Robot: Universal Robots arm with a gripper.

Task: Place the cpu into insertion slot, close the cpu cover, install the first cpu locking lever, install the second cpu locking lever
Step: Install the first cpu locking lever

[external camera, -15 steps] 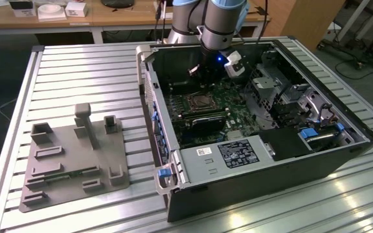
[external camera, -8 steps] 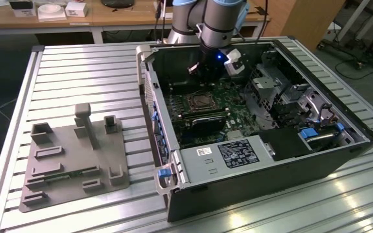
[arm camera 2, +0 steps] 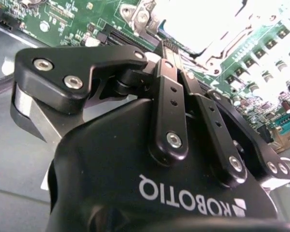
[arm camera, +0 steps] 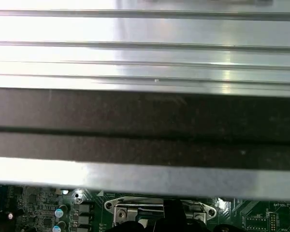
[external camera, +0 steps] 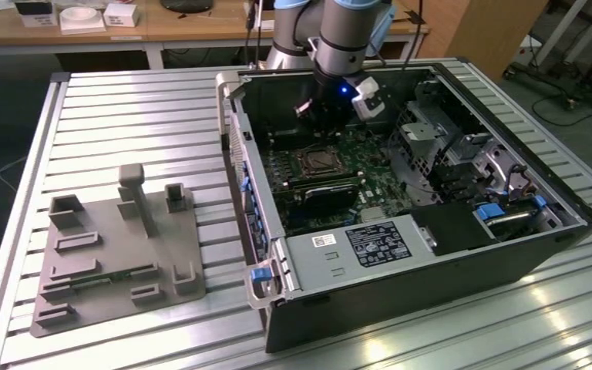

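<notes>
From the exterior view's top, from behind the case, the arm reaches into the open computer case (external camera: 378, 301). Its gripper (external camera: 322, 127) hangs just above the insertion slot (external camera: 317, 163), fingers (arm camera 2: 170, 96) drawn narrow with nothing visibly between them. The cpu cover (arm camera: 135, 209) looks laid down, so I judge a locking-lever step is in hand, calling for a fine, low reach; the slot lies flat, facing up, near square with no clear long axis, and whether the cpu sits inside I cannot tell.
</notes>
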